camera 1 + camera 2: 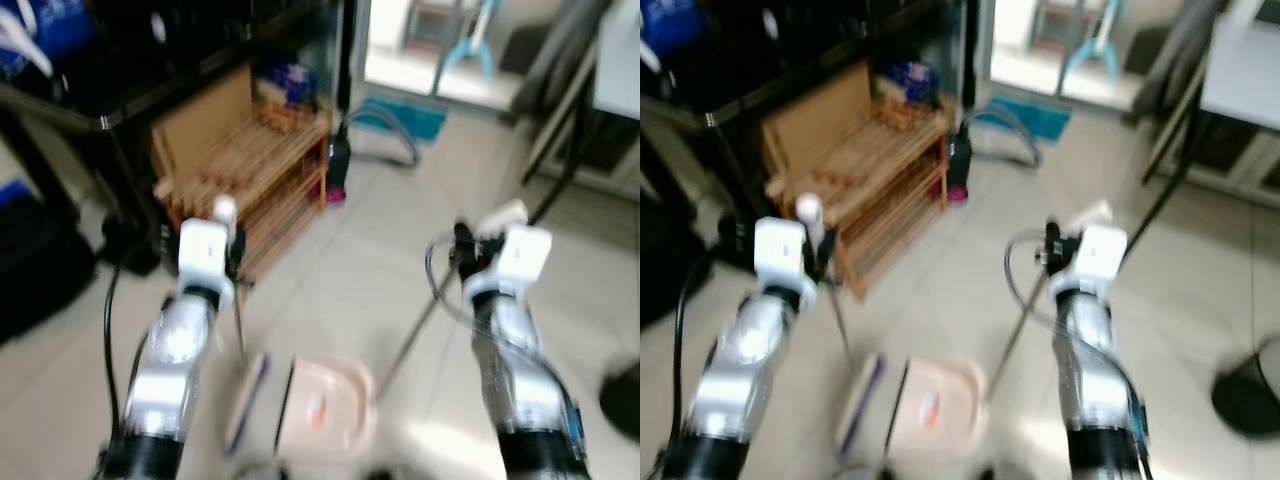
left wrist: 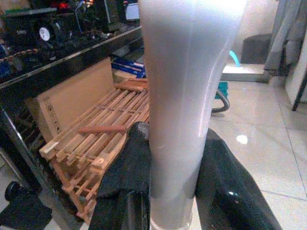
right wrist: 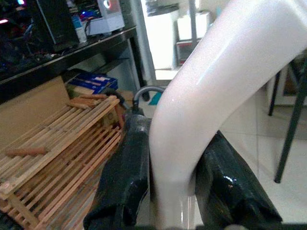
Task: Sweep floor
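My left gripper [image 1: 228,240] is shut on the pale grey broom handle [image 2: 184,96]. Its thin rod runs down to the brush head [image 1: 245,400] on the tiled floor. My right gripper [image 1: 478,245] is shut on the white curved dustpan handle [image 3: 211,86]. That handle's rod slants down to the pink dustpan [image 1: 335,410], which rests on the floor between my arms, just right of the brush. A small orange bit [image 1: 315,408] lies inside the pan. The head views are blurred.
A slatted wooden rack [image 1: 250,170] stands ahead on the left under a black table [image 1: 100,110]. A grey hose [image 1: 390,130] and teal mat [image 1: 415,118] lie near the doorway. Dark frame legs [image 1: 570,150] and a black object [image 1: 622,400] are on the right.
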You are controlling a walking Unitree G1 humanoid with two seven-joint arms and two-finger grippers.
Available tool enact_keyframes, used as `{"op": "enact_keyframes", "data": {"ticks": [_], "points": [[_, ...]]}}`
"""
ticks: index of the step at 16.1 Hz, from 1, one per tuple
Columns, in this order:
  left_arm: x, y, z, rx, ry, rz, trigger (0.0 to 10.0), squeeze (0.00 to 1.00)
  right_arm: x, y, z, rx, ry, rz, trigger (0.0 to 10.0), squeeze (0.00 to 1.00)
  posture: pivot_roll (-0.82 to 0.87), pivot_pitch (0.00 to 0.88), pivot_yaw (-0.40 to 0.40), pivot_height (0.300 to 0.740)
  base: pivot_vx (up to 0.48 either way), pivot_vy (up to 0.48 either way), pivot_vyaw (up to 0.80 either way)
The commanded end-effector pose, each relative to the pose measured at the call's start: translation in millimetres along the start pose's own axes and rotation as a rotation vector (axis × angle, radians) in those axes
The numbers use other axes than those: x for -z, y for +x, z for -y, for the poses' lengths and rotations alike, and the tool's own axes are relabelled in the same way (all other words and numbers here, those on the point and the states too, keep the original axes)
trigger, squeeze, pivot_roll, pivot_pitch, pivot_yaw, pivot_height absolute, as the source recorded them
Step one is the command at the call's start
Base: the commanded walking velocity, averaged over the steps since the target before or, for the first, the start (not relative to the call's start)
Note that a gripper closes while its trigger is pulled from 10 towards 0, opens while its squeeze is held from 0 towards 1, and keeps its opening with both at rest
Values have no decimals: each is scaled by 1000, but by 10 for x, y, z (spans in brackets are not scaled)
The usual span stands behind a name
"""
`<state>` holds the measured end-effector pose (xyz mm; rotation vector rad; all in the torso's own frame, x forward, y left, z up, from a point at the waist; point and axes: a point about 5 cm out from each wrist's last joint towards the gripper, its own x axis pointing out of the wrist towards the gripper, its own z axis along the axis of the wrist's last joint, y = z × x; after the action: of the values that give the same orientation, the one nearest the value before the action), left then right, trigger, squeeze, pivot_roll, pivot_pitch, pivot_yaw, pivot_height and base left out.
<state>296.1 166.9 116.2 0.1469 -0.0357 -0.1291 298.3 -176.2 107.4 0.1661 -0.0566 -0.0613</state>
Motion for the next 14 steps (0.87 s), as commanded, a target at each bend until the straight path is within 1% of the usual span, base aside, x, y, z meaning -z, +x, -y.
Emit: {"op": "enact_keyframes", "data": {"ticks": [1,3,5,6,9,10,12,13,14], "points": [[-37,-8,-55,-24,15,18,10000,0,-77,24,-53,-23,5,29,10000,0,-22,70,19,740,0,-480,0],[-22,-19,-60,-35,-15,9,10000,0,-77,20,-59,-28,4,30,10000,0,-23,67,17,740,0,0,0],[-21,-28,-58,-34,-13,11,10000,0,-117,32,-80,-47,11,49,10000,0,-24,64,16,740,0,0,0],[-49,-28,-62,-37,-4,27,10000,0,-171,39,-99,-60,3,80,10000,0,-24,60,15,740,0,0,-800],[-86,-10,-83,-44,-8,33,10000,0,-235,43,-70,-30,14,125,10000,0,-21,56,14,740,0,0,-800],[-109,-7,-92,-43,1,46,10000,0,-314,32,-61,-22,22,174,10000,0,-23,57,18,740,0,0,-800],[-156,-8,-96,-29,36,73,10000,0,-426,16,-55,-21,23,235,10000,0,-28,59,22,740,0,0,-800],[-230,-6,-100,-16,54,104,10000,0,-505,7,-38,-16,21,272,10000,0,-28,61,21,740,0,0,-800],[-359,2,-87,20,75,153,10000,0,-606,0,-3,0,16,318,10000,0,-26,63,19,740,0,0,-800]]}}
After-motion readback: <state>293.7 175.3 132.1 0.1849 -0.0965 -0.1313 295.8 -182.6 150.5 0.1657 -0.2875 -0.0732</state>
